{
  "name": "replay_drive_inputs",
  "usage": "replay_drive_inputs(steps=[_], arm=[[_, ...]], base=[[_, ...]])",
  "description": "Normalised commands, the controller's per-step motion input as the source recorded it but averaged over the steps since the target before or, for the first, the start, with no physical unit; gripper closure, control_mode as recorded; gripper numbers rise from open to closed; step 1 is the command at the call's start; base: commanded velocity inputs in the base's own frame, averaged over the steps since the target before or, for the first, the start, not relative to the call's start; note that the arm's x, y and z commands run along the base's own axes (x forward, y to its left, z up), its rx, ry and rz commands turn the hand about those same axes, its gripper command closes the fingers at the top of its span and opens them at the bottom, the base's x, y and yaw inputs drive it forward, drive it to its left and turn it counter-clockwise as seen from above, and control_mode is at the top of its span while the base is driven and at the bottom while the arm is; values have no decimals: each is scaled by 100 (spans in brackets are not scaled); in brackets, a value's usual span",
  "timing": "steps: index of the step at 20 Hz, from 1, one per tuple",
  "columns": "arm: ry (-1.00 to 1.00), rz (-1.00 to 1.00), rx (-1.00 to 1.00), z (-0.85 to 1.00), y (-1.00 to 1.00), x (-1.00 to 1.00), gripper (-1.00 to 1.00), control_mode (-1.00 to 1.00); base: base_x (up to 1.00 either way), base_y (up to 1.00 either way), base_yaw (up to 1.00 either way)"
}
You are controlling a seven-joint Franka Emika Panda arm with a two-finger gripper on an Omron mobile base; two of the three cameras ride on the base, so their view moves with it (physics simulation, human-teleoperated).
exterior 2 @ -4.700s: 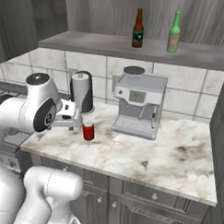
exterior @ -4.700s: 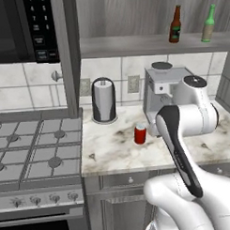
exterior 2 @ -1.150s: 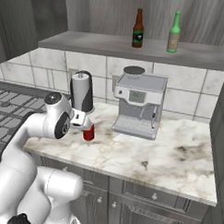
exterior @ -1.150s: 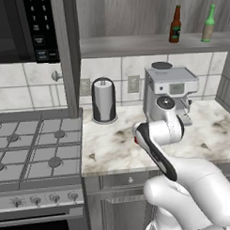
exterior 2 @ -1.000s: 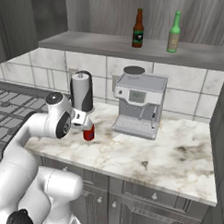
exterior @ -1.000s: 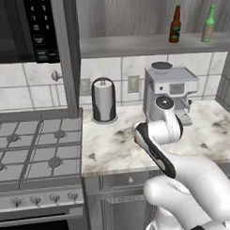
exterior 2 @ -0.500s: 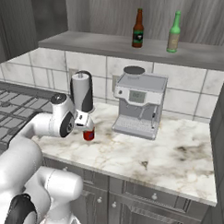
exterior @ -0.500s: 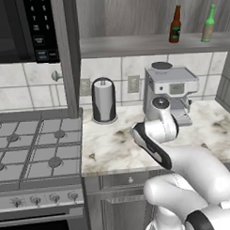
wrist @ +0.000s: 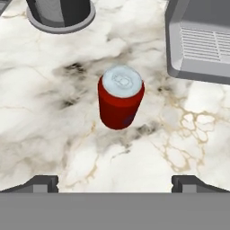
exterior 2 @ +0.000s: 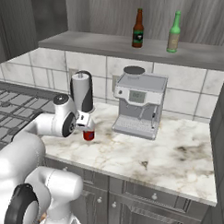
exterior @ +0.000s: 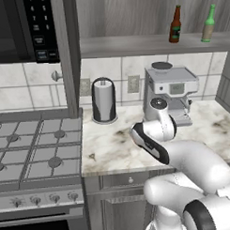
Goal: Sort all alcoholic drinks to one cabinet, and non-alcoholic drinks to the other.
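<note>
Soda can (wrist: 121, 103), red with a silver top, stands upright on the marble counter (exterior 2: 176, 158), in its left half, between the front edge and the back wall. It sits in front of the paper-towel holder (exterior 2: 81, 91) and to the left of the coffee machine (exterior 2: 138, 110), clear of both. In the hand view the can lies ahead of the gripper (wrist: 115, 183); the fingertips (wrist: 42, 182) stand wide apart, one to each side, and hold nothing. In the right base view the gripper (exterior 2: 87, 122) hangs just above the can (exterior 2: 88, 134), not touching it.

Brown beer bottle (exterior 2: 137, 29) with a dark label and green beer bottle (exterior 2: 173, 33) with a tan label both stand upright on the grey shelf floor (exterior 2: 89, 41) of the wall cabinet above the coffee machine, near each other but apart. A gas stove (exterior: 29, 148) adjoins the left edge of the counter.
</note>
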Motion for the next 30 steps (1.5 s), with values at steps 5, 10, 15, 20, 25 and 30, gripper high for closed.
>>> replay_drive_inputs(steps=[5,10,15,20,25,30], arm=[[-2,0,0,-10,-4,11,-100,-100],[0,0,0,-6,-2,10,-100,-100],[0,0,0,-5,0,12,-100,-100],[0,0,0,-4,0,14,-100,-100],[0,0,0,-2,0,12,-100,-100],[0,0,0,-4,0,12,-100,-100]], base=[[0,0,0],[0,0,0],[0,0,0],[0,0,0],[0,0,0],[0,0,0]])
